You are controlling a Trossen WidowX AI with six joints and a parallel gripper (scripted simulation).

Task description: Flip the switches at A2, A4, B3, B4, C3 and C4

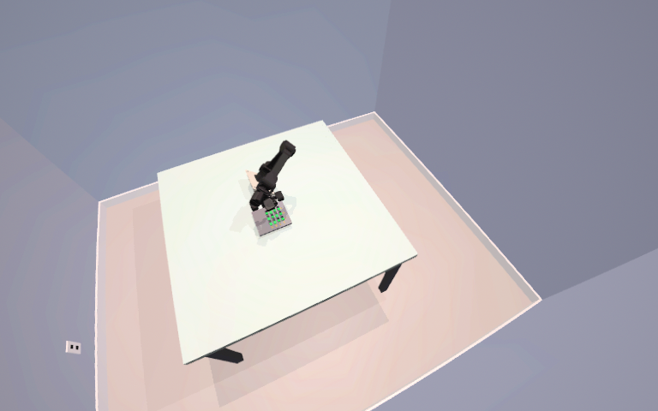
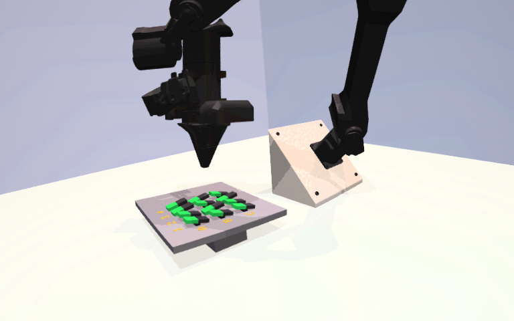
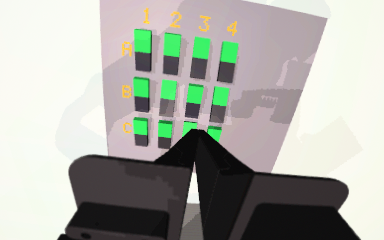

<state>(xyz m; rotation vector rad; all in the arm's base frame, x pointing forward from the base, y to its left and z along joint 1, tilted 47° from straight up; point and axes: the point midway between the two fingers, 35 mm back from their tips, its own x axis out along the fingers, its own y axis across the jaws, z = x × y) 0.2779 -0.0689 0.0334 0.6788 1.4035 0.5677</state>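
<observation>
The panel [image 1: 257, 223] [image 2: 188, 239] [image 3: 289, 65] sits on a dark block [image 2: 231, 239] on the table [image 1: 246, 285] [image 2: 371, 274], just in front of the slanted mount [image 1: 251, 178] [image 2: 292, 147] that carries the arm [image 1: 281, 157] [image 2: 365, 59]. That placing appears to put all 12 switches within reach, lettered faces upward.

The gripper [image 1: 269, 205] [image 2: 205, 165] [image 3: 196, 135] is narrow, its 2 fingers meeting at the tips with nothing between them. This is judged suitable: a single blunt point can press 1 raised end while sparing its neighbours. It points downward, apart from the panel, presumably so that it can travel without brushing a switch.

In the wrist view the fingertips partly cover switch C3 [image 3: 189, 127] and switch C4 [image 3: 214, 133]; their full tilt cannot be certified. Progress is likewise not certified. Should any listed switch remain, the next move calls for alignment over its raised end, then a straight press. A sideways error could disturb an unlisted switch.
</observation>
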